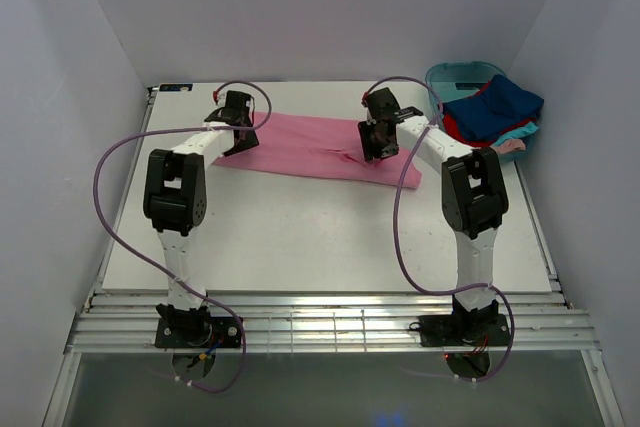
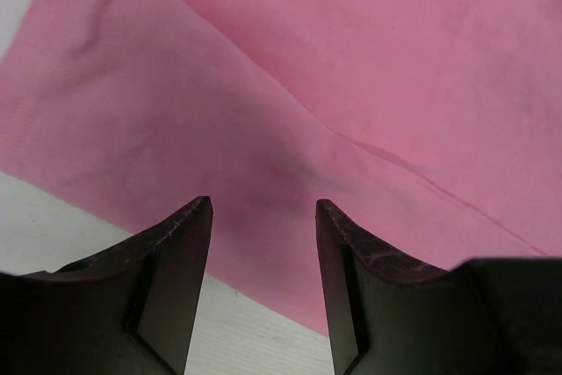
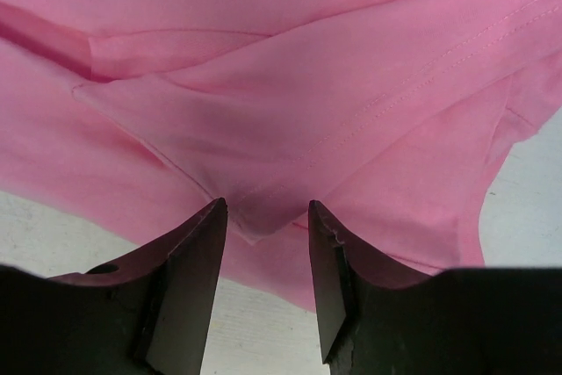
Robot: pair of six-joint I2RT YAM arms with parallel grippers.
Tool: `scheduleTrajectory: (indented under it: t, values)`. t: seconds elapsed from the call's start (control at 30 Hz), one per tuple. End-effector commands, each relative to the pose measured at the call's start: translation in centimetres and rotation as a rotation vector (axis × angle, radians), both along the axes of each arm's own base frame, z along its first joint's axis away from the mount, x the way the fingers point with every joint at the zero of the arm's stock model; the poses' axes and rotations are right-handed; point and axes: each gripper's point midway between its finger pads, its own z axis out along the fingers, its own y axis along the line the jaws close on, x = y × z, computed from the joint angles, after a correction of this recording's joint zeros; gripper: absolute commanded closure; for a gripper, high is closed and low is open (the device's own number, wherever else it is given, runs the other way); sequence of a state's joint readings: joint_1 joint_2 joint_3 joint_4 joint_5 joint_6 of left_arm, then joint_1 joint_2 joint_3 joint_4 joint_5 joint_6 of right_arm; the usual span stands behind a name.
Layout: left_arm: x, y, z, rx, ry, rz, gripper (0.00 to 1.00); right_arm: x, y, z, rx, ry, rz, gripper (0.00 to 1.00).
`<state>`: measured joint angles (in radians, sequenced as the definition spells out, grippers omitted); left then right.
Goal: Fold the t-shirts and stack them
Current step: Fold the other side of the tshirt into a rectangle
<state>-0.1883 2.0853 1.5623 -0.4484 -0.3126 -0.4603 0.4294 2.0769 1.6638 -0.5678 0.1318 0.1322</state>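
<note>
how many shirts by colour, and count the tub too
pink shirt: 1
blue shirt: 1
red shirt: 1
turquoise shirt: 1
pale pink shirt: 1
tub: 1
total: 6 (the pile in the tub is counted by the colours showing)

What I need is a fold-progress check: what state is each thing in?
Pink cloth t-shirt: lying flat, folded into a long band.
Left gripper: open, over the shirt's near edge.
Right gripper: open, over a folded corner.
Teal plastic tub: holding a heap of unfolded shirts.
</note>
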Motion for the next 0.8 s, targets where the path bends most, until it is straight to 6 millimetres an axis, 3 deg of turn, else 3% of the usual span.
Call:
scheduleTrajectory:
  t: [0.0,0.17,0.37,0.4,0.53,0.77]
  values:
    - [0.0,-2.6,0.9,-0.027,-0.026,-0.054,0.39,-0.3,1.1,0.7,0.033,-0.008,0.016,0.52]
    - [-1.2,-2.9,-2.2,-0.010,0.042,-0.064,0.40,-0.5,0.7,-0.1,0.011,0.004,0.009,0.54]
    - [-2.9,-2.2,-4.1,0.014,0.092,-0.056,0.41,-1.1,1.1,-1.1,0.019,0.053,0.019,0.72]
    - [-3.4,-2.1,-4.5,0.017,0.104,-0.056,0.41,-1.1,1.1,-1.1,0.020,0.053,0.018,0.80]
    - [-4.1,-2.0,-5.0,0.017,0.118,-0.055,0.41,-0.4,1.4,-0.6,0.027,0.037,0.023,0.91]
    - [-5.4,-1.8,-5.6,0.011,0.141,-0.051,0.42,1.7,2.0,1.7,0.039,-0.029,0.008,0.92]
